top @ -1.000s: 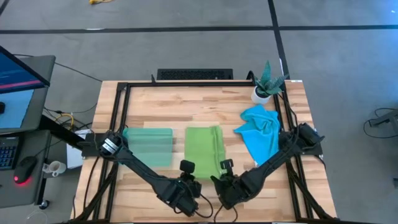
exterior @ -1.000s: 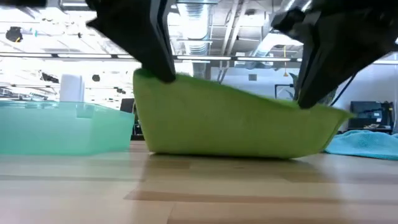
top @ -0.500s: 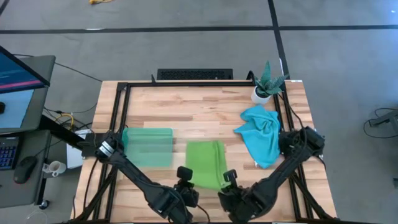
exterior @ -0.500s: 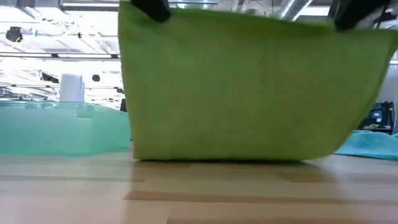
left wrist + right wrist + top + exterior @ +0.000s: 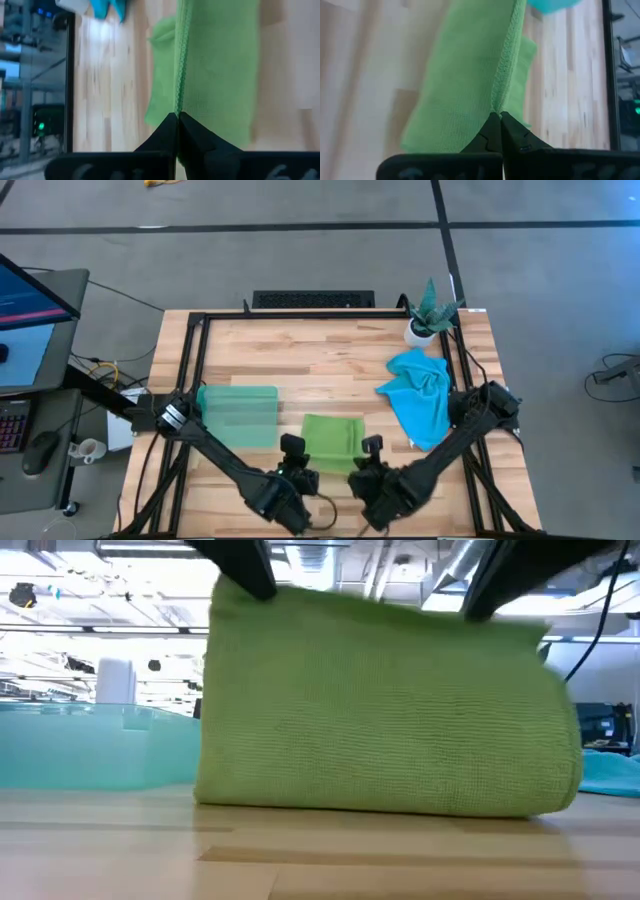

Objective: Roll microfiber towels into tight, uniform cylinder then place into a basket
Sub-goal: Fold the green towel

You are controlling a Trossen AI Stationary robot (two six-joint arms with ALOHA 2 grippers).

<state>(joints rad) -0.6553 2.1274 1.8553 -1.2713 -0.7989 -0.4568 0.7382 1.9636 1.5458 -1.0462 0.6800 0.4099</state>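
Observation:
The lime green microfiber towel (image 5: 331, 441) lies between both grippers near the table's front edge; its near edge is raised and its lower part (image 5: 380, 795) rests on the wood. My left gripper (image 5: 303, 464) is shut on the towel's near left corner, and my right gripper (image 5: 362, 461) is shut on its near right corner. In the low view the towel stands like a wall, bulging in a rounded fold at the right (image 5: 562, 765). The teal basket (image 5: 238, 415) stands left of the towel. The blue towel (image 5: 420, 394) lies crumpled at the right. My left gripper (image 5: 177, 118) pinches the towel's hemmed edge (image 5: 179, 102) between its two fingertips at the near left corner. The fingers slant down from the near side. The edge is lifted; the rest hangs below to the table. My right gripper (image 5: 496, 116) pinches the hemmed edge (image 5: 498, 100) at the near right corner between its two fingertips, slanting down from the near side. The held edge is up in the air, and the cloth below it reaches the table.
A potted plant (image 5: 429, 315) stands at the far right corner. A black frame (image 5: 320, 317) runs around the table. Bare wood (image 5: 320, 360) lies beyond the towel toward the far edge.
Both grippers have risen with the towel's near edge, first drawing it toward the near edge, then back toward the far edge. The towel has gone from low and sagging to standing tall; from above it looks shorter, and its far edge has slid nearer.

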